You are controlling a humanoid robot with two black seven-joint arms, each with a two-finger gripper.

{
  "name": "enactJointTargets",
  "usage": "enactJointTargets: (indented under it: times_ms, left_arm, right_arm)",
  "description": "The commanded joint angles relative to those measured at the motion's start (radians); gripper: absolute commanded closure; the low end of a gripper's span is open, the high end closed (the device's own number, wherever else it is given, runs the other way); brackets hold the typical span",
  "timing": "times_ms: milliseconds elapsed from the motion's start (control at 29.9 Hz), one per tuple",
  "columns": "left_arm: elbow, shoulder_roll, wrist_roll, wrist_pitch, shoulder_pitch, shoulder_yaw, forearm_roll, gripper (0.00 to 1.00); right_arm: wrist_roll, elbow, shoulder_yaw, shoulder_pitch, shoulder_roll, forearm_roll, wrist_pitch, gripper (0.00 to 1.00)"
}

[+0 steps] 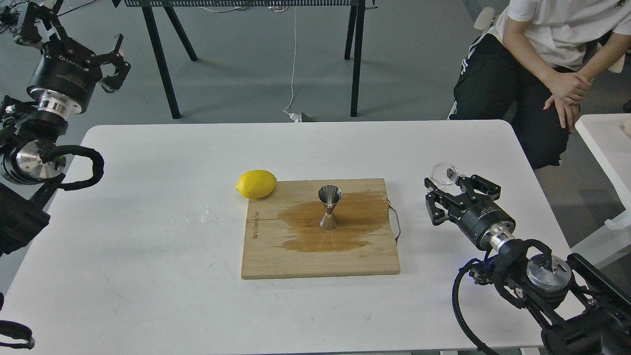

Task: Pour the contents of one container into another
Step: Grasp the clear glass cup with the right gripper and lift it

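The clear glass cup (444,174) is off the table at the right, held at the fingertips of my right gripper (451,185), which is shut on it. The steel jigger (329,207) stands upright in the middle of a wooden board (320,264), some way left of the cup. A brown wet stain (355,219) spreads on the board around the jigger. Far from both, my left gripper (74,37) hangs high at the back left, beyond the table's corner, its fingers spread open and holding nothing.
A yellow lemon (256,184) lies at the board's back left corner. A few water drops (208,216) sit on the white table (148,296) left of the board. A seated person (542,59) is behind the right corner, and another white table (604,140) stands at the right.
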Motion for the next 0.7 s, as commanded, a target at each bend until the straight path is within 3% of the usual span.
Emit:
enactJointTargets:
  times_ms: [0, 668]
  left_arm:
    - [0.0, 0.001, -0.001, 0.0, 0.0, 0.0, 0.0, 0.0]
    - [0.002, 0.004, -0.001, 0.0, 0.014, 0.0, 0.001, 0.0]
  right_arm:
    - [0.001, 0.063, -0.009, 0.014, 0.004, -0.121, -0.059, 0.8]
    - [0.007, 0.108, -0.127, 0.166, 0.189, -0.566, -0.221, 0.81]
